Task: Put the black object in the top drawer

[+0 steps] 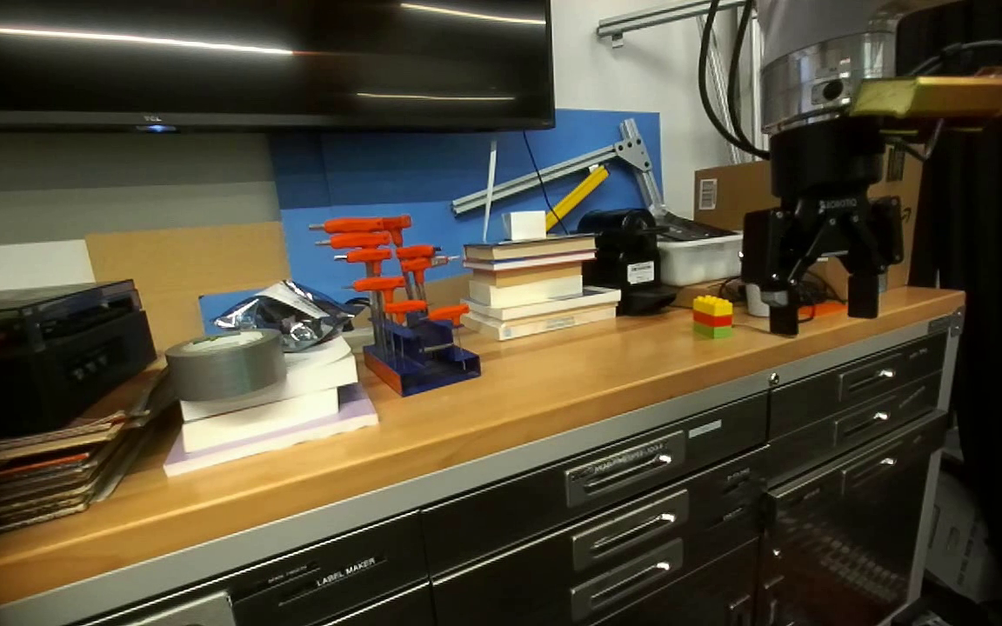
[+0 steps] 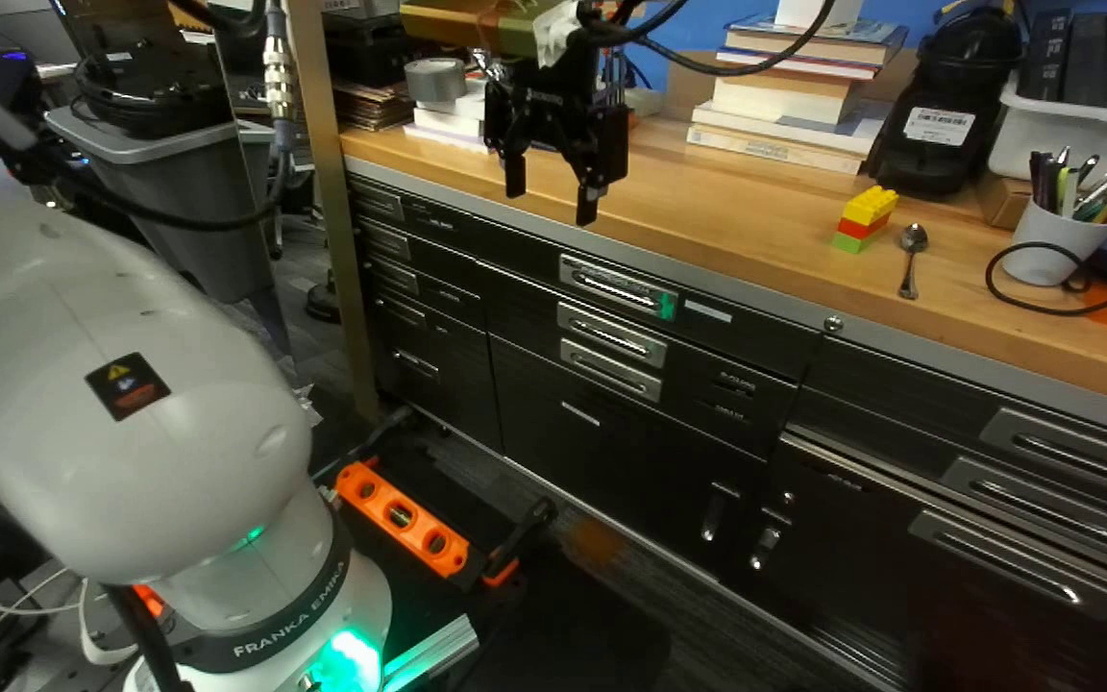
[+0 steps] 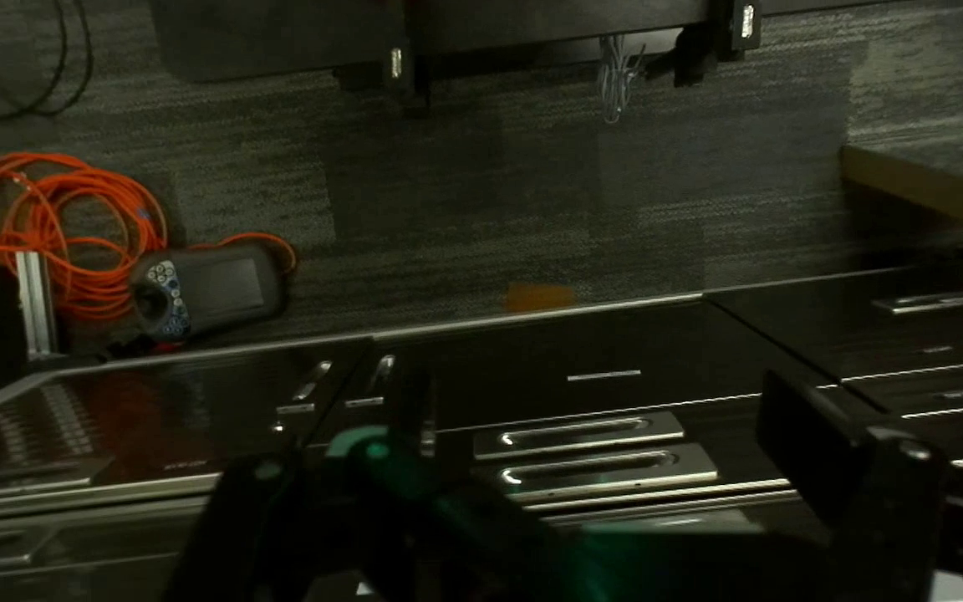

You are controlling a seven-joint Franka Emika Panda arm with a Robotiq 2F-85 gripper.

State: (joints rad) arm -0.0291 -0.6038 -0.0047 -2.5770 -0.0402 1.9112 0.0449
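Observation:
The top drawer (image 1: pixel 510 522) is the wide, shallow dark drawer under the bench top, and it is closed. Its long silver handle shows in both exterior views (image 2: pixel 616 286). In the wrist view a strip of its handle plate (image 3: pixel 720 518) shows behind the gripper, below the lower drawers' handles. My gripper (image 1: pixel 823 311) is open and empty, pointing down. In an exterior view its fingertips (image 2: pixel 552 195) appear above and behind the drawer handle, against the bench. In the wrist view the fingers (image 3: pixel 603 422) stand wide apart. The small black object is hidden or out of view.
On the wooden bench (image 1: pixel 571 374) are stacked books (image 1: pixel 536 287), a hex-key stand (image 1: pixel 418 356), a toy-brick block (image 1: pixel 712 317), a bigger black device (image 1: pixel 627 261), a spoon (image 2: pixel 912 255) and a pen cup (image 2: pixel 1053 245). An orange level (image 2: pixel 400 514) lies near the robot base.

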